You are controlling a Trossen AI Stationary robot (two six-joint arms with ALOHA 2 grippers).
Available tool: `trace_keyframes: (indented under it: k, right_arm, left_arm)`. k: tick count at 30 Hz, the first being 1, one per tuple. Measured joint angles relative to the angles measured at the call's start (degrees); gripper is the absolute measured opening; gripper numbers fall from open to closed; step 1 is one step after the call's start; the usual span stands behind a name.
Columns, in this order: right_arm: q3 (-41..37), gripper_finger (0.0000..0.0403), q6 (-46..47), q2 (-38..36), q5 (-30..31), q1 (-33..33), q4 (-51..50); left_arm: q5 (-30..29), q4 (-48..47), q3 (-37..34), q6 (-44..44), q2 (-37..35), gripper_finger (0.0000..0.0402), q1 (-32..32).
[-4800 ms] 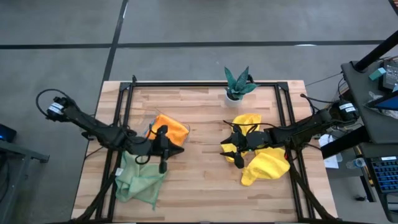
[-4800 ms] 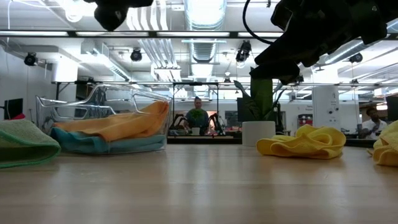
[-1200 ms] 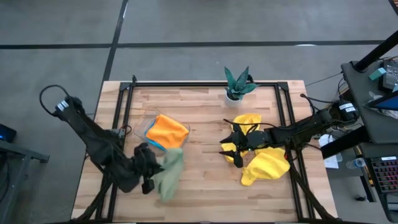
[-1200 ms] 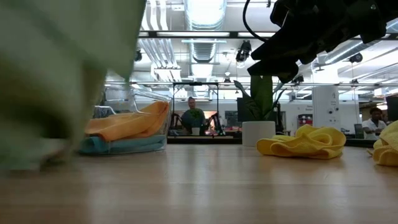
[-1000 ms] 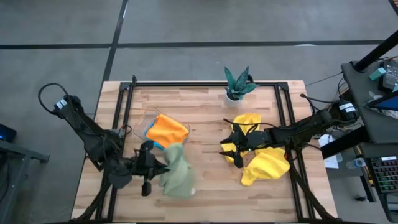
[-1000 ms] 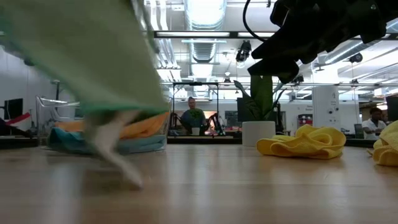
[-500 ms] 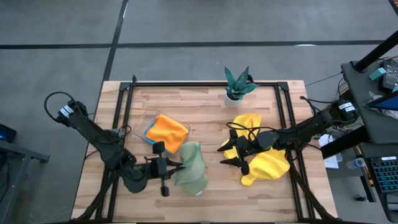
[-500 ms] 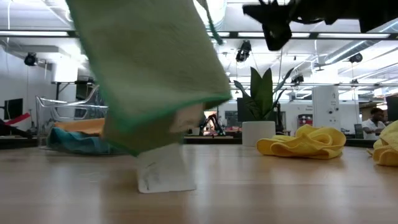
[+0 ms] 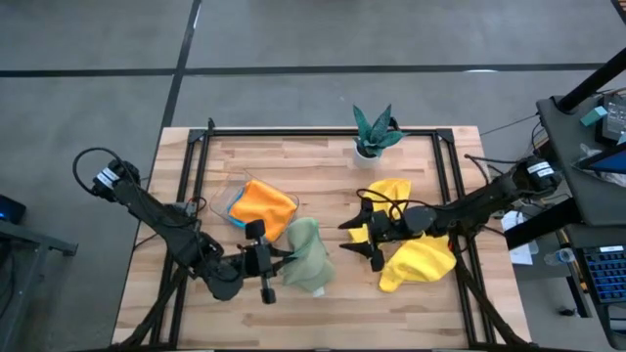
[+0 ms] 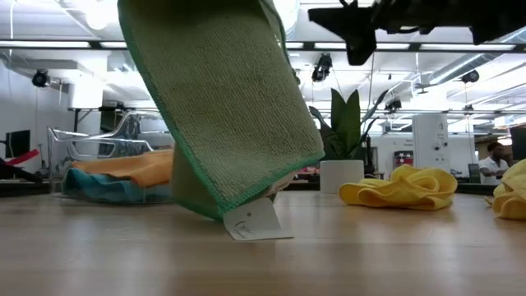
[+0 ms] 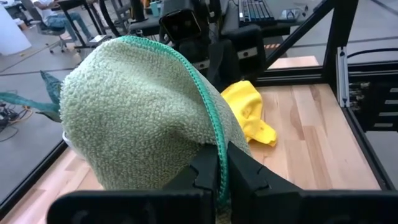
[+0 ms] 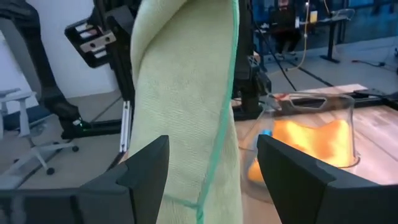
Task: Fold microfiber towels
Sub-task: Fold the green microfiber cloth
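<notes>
Pale green towel (image 9: 305, 256) hangs over the middle of the wooden counter (image 9: 323, 166), its edge pinched in the closed left claw (image 9: 272, 262), seemingly lifted so it can be spread for folding. Facing it, the right claw (image 9: 370, 238) hovers with fingers apart, empty, above two yellow towels (image 9: 416, 259). An orange towel (image 9: 264, 203) in a clear tray (image 9: 228, 202) lies just beside, crowding that side.

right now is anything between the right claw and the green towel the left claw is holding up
Nothing visible. The left claw is shut on the pale green towel, which hangs with its tag touching the table. The right claw is open and faces the towel across bare wood. The yellow towels lie behind the right claw.
</notes>
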Motion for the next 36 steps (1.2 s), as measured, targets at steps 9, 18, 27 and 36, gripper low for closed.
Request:
trace_keyframes:
  k: [9,18,27,36]
  right_arm:
    - [6.9,0.0233,-1.4,12.1,-0.2,-1.3,5.5]
    - [14.2,0.0217,0.9,17.9,-11.8,-4.5,5.5]
    - [14.7,0.0038,-2.8,16.0,-17.2,-3.9,2.2]
    - [14.6,0.0009,-4.3,12.1,-18.2,-3.1,-5.0]
  left_arm:
    - [0.0,1.3,0.0,0.2,0.0,0.0001,0.1]
    - [0.2,1.2,0.0,0.2,0.0,0.0001,0.1]
    - [0.2,1.1,-0.1,0.2,0.0,0.0001,0.1]
    - [1.9,0.9,0.0,-3.1,-0.2,0.0022,0.1]
